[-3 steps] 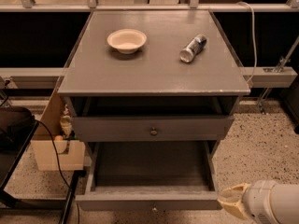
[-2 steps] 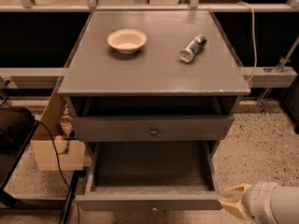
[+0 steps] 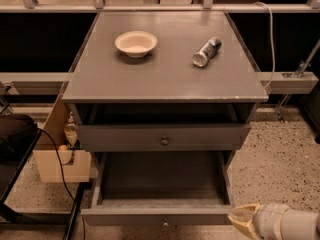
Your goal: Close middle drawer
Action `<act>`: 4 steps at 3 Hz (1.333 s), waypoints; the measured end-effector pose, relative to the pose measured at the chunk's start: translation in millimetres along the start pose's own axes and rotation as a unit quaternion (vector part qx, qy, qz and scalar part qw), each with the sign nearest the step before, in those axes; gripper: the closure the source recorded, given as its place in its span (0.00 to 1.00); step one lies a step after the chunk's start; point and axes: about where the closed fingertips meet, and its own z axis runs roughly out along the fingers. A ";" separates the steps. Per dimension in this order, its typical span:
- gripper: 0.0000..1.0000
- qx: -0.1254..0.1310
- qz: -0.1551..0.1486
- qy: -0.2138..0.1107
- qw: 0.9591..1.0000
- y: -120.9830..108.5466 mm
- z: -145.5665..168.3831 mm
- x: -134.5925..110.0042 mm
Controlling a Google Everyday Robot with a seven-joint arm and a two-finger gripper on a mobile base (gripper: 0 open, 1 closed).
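The middle drawer (image 3: 160, 215) is pulled far out of the grey cabinet (image 3: 165, 79). Its empty interior shows, and its front faces me at the bottom of the view. A small knob sits low at the centre of that front. The uppermost drawer (image 3: 164, 136), with a round metal knob, sits above it, slightly out. The lowest drawer is hidden beneath. My gripper (image 3: 245, 220), cream-tipped on a white arm, is at the bottom right. It is just beside the right front corner of the open drawer.
A cream bowl (image 3: 135, 43) and a metal can lying on its side (image 3: 206, 52) rest on the cabinet top. A cardboard box (image 3: 57, 154) and a black cable (image 3: 60, 159) are left of the cabinet. A dark object (image 3: 15, 134) is at far left. The floor is speckled.
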 end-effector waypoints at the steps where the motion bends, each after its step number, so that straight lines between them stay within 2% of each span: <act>1: 1.00 0.006 0.015 -0.008 1.000 -6.1 19.4 16.1; 2: 1.00 0.009 0.043 -0.020 0.999 -9.6 42.0 42.1; 4: 1.00 0.003 0.070 -0.026 0.997 -9.7 78.3 81.4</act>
